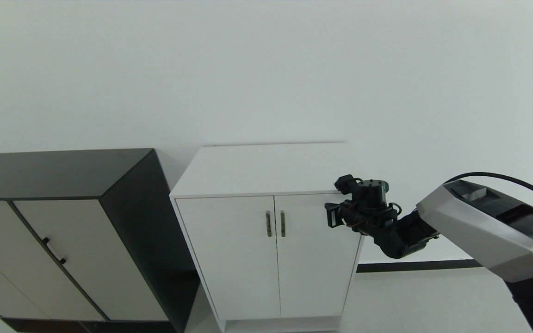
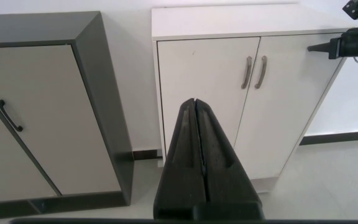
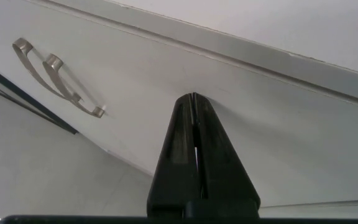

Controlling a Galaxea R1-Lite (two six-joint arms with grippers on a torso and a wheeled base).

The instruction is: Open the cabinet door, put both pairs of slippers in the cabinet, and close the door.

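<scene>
Your right claw [image 1: 332, 215] is pinched closed near white cabinet [image 1: 257, 169] front's top right corner, apart from two handles [image 1: 269, 224]. Two doors [image 1: 315, 263], both closed. Left claw [image 2: 194, 109] closed too, well back.

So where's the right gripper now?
Head view, right side: the right gripper, shut, sits before the upper outer corner of the white cabinet's right door, away from the handles.

**Shut doors bar the white cabinet [image 1: 229, 263]; room lies in front and to its right.**

Both doors [image 1: 312, 263] are closed flush, so the inside is blocked. The two handles [image 1: 269, 223] sit close together at the middle seam, with a slim gap behind each. The dark cabinet [image 1: 141, 217] stands just beside it on the left, leaving only a narrow slot. The right gripper [image 1: 332, 215], fingers pressed together, hangs near the right door's upper outer corner. Bare floor [image 1: 424, 300] spreads to the right.
</scene>
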